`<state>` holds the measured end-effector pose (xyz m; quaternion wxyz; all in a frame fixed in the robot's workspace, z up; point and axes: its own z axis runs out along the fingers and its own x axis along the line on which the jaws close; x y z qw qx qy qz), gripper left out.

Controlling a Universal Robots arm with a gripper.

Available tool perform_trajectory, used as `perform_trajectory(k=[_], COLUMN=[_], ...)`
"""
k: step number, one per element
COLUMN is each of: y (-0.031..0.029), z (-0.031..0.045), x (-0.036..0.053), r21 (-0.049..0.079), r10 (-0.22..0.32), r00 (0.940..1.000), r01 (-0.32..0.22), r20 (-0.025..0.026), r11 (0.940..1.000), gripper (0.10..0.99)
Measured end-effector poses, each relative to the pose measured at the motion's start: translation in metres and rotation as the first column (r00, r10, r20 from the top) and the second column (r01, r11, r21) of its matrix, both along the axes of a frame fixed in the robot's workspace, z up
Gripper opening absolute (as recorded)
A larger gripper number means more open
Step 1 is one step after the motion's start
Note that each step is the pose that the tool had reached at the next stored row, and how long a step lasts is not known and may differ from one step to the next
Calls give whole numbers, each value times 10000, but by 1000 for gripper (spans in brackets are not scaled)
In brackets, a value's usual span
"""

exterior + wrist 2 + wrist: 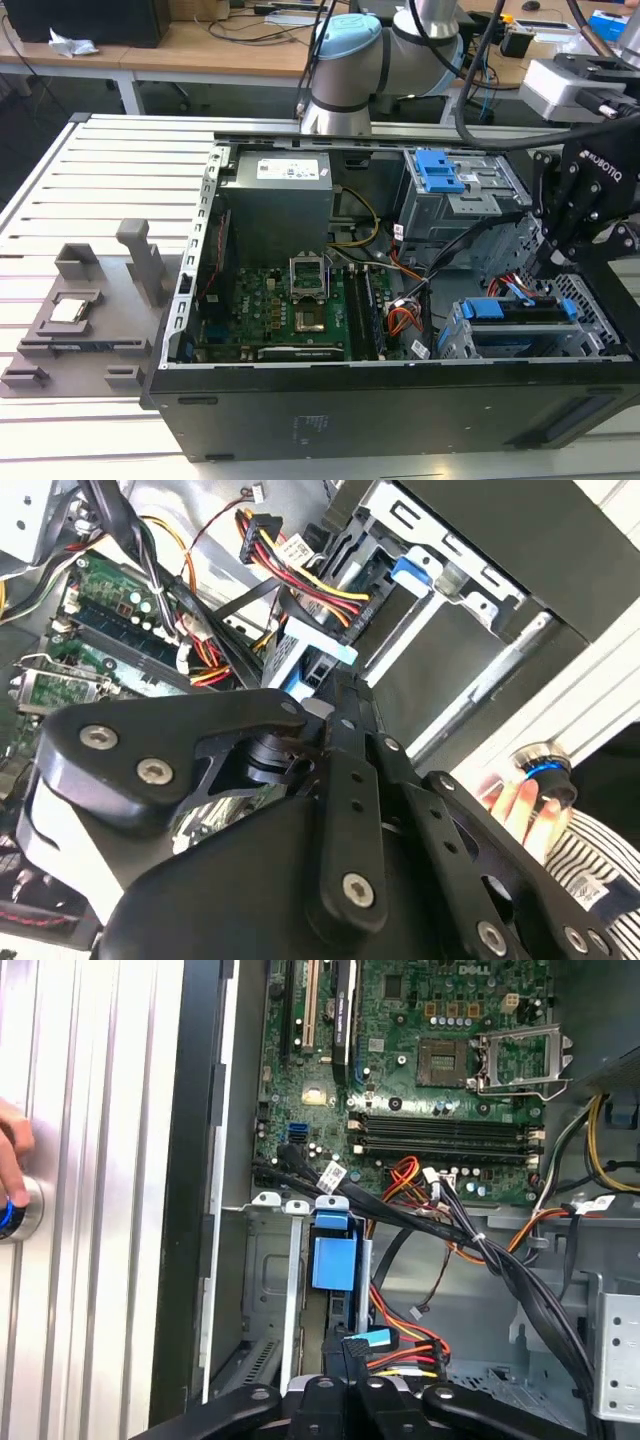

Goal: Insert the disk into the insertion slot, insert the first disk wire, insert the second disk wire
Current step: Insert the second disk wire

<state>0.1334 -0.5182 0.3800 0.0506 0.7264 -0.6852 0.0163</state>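
Observation:
The disk (pixel 520 312), in its bright blue caddy, lies inside the insertion slot (pixel 452 342), the low perforated metal bay at the exterior view's right of the open computer case. My gripper (pixel 546 268) hangs just over the disk's rear end. In the first wrist view the fingertips (pixel 330 1365) stand close together at a black wire connector with a light blue tag (pixel 370 1338), beside the caddy's blue tab (pixel 333 1250). A bundle of red, yellow and orange wires (pixel 410 1352) runs off from there. The second wrist view has my gripper (pixel 335 685) at the same light blue piece (pixel 305 650).
A taller grey cage with a blue clip (pixel 440 170) stands behind the slot. The motherboard (pixel 300 300) fills the case's middle, crossed by black cables (pixel 480 1250). A person's hand (pixel 515 805) rests by a blue-ringed button (pixel 545 770). A grey fixture (pixel 80 310) sits on the slatted table.

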Motion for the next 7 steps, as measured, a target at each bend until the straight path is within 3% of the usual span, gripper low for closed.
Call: perform_trajectory(k=[7], y=[0], z=[3], x=[0], r21=[-2], r10=[0], r00=[10000], r01=[0], r20=[0], r11=[10000], gripper=[106])
